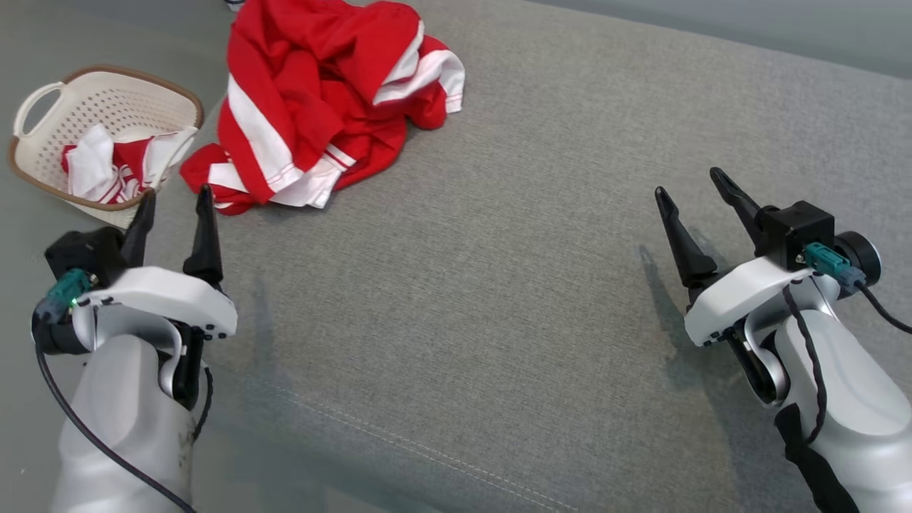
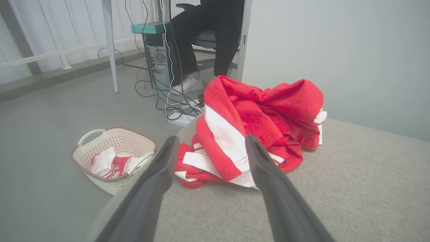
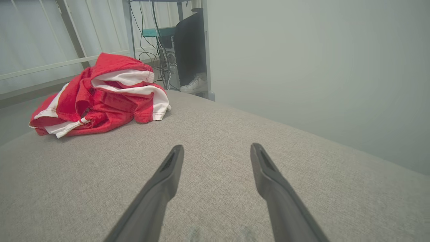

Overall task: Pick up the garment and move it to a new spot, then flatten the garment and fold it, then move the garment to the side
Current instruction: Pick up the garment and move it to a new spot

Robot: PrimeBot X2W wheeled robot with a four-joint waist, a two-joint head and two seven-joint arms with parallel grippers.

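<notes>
The garment (image 1: 320, 107) is red with white stripes and lies crumpled in a heap at the far left of the grey cushioned surface (image 1: 499, 285). The left wrist view shows the garment (image 2: 255, 124) just beyond my fingers; in the right wrist view the garment (image 3: 100, 94) sits far off to the upper left. My left gripper (image 1: 177, 196) stands open at the lower left, a short way in front of the heap, with nothing between its fingers. Far from the cloth, at the right, my right gripper (image 1: 687, 182) is open and empty above the bare surface.
A cream perforated basket (image 1: 43, 107) with red and white cloth in it stands on the floor left of the surface. A seated person's legs (image 2: 205, 37), a computer tower (image 2: 156, 53) and tangled cables lie beyond the far edge. A pale wall rises at the right.
</notes>
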